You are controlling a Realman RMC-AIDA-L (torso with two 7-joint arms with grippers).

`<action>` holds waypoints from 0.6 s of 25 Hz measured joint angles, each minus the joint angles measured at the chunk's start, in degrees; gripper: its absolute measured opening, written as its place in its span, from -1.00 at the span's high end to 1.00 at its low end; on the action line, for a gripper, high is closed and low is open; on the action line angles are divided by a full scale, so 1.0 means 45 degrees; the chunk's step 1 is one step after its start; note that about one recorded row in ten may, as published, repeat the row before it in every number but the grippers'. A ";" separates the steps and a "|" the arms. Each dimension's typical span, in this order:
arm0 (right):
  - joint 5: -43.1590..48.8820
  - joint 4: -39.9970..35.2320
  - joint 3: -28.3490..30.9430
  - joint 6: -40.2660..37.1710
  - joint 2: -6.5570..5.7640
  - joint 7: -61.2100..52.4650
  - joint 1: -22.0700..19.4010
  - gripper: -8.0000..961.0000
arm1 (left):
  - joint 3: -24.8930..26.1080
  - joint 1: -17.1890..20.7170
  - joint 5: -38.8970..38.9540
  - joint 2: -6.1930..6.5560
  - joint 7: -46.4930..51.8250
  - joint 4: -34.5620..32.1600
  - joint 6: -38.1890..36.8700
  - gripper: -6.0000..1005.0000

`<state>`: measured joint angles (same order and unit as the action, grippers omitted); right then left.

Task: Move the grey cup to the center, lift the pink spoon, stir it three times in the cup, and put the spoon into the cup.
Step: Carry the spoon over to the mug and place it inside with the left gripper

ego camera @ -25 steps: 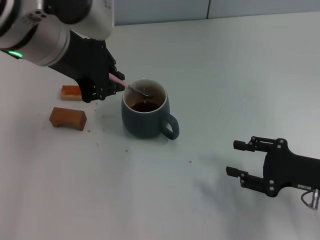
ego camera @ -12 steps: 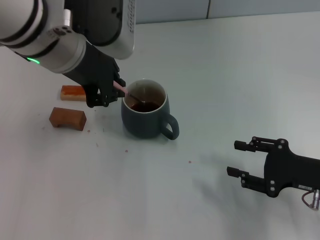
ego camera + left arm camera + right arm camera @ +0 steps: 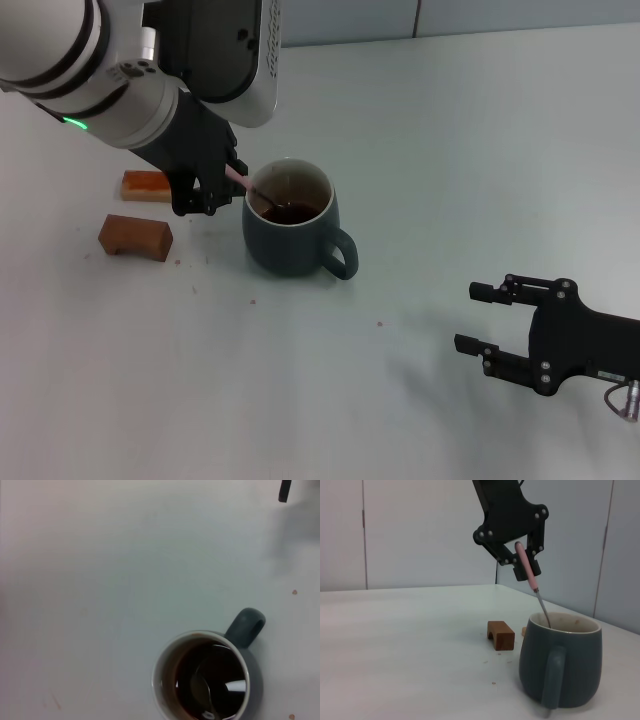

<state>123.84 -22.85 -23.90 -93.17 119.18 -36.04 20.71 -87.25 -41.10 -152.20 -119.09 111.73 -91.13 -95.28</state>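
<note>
left gripper [image 3: 215,185] pinches the pink spoon [image 3: 529,578], tilted, bowl dipped in the grey cup [image 3: 290,232] mid-table. two wooden blocks [image 3: 135,236] sit beside it. right gripper [image 3: 490,320] spread, well apart.

Soft, even overhead light, faint shadows on the table [image 3: 450,150], sharp focus throughout.

White table [image 3: 480,150] bears grey cup [image 3: 290,240], two wooden blocks [image 3: 135,236].
</note>
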 joint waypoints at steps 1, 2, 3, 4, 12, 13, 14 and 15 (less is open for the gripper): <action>0.0000 0.0001 0.0000 0.0000 0.0000 0.0000 0.0002 -0.23 | -0.0035 -0.0001 -0.0026 0.0000 0.0028 0.0000 -0.0028 0.72; 0.0000 0.0000 0.0000 0.0001 0.0000 0.0000 0.0002 -0.23 | -0.0068 -0.0002 -0.0054 0.0001 0.0064 -0.0015 -0.0062 0.72; 0.0000 0.0000 0.0000 0.0001 0.0000 0.0000 0.0003 -0.23 | -0.0101 -0.0004 -0.0054 0.0001 0.0093 -0.0052 -0.0106 0.72; 0.0000 0.0000 0.0000 0.0001 0.0000 0.0000 0.0004 -0.23 | -0.0110 -0.0004 -0.0045 0.0001 0.0113 -0.0090 -0.0158 0.72; 0.0000 0.0000 0.0000 0.0002 0.0000 0.0000 0.0021 -0.23 | -0.0420 -0.0028 0.0406 0.0000 0.0132 -0.0340 -0.0271 0.71; 0.0000 0.0001 -0.0001 0.0002 0.0000 0.0001 0.0025 -0.23 | -0.0454 -0.0033 0.0438 -0.0001 0.0133 -0.0340 -0.0222 0.71; 0.0001 0.0000 0.0000 0.0002 0.0000 0.0000 0.0026 -0.23 | -0.0475 -0.0037 0.0443 0.0000 0.0134 -0.0329 -0.0158 0.71; 0.0001 0.0001 -0.0001 0.0002 0.0000 0.0000 0.0027 -0.23 | -0.0496 -0.0043 0.0465 -0.0001 0.0140 -0.0294 -0.0042 0.71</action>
<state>123.84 -22.85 -23.91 -93.16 119.18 -36.03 20.83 -89.48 -41.29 -150.11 -119.09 112.36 -92.45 -95.47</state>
